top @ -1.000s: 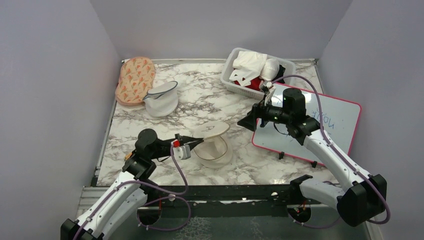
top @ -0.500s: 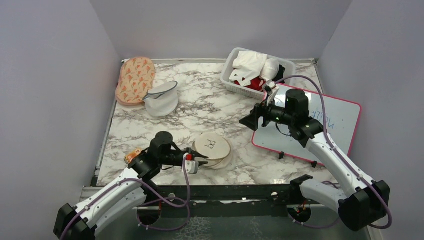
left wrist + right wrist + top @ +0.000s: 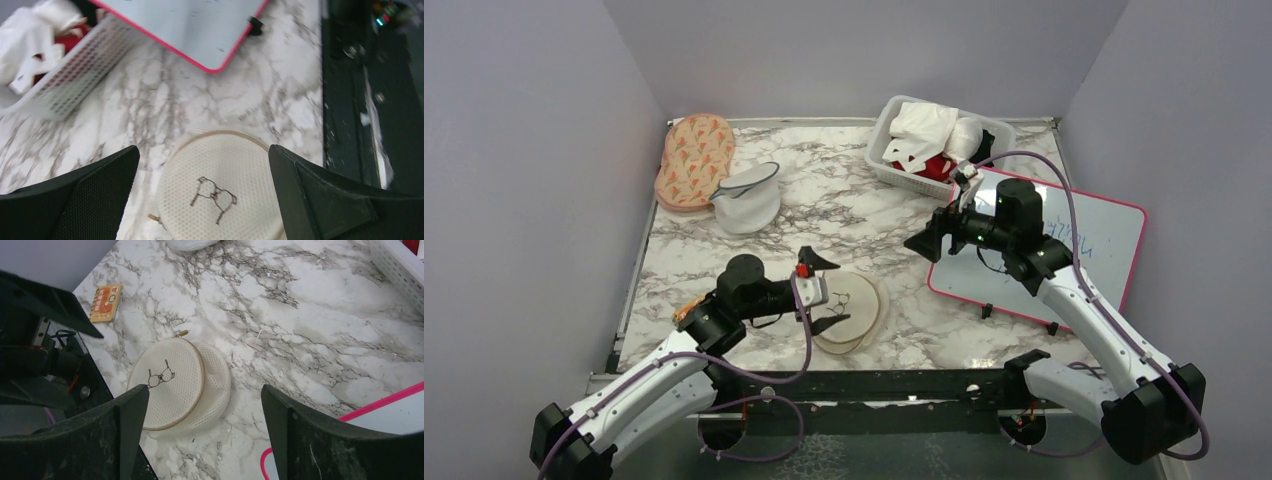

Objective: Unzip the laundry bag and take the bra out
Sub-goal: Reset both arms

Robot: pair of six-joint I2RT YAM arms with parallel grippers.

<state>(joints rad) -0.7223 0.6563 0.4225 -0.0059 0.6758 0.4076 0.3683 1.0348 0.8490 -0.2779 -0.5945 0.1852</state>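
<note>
The cream round laundry bag [image 3: 856,305] lies flat on the marble near the front edge. Its top face, with a dark line drawing, sits offset over the lower half [image 3: 170,382]. My left gripper [image 3: 824,293] hovers just left of the bag and well above it. Its jaws are wide open and empty, and they frame the drawn face [image 3: 220,192]. My right gripper [image 3: 922,240] hangs open and empty above the table, right of centre, looking down on the bag. A white bra [image 3: 929,130] lies in the basket on top of a red garment.
The white basket [image 3: 879,162] stands at the back right. A pink-edged whiteboard [image 3: 1074,250] lies under my right arm. An orange-patterned pouch [image 3: 694,160] and a white-grey pouch [image 3: 749,200] sit at the back left. A small orange box [image 3: 686,312] lies beside my left arm.
My left gripper held the bag's lid raised, lowered it flat, then let go and opened wide. The right arm has barely moved.
</note>
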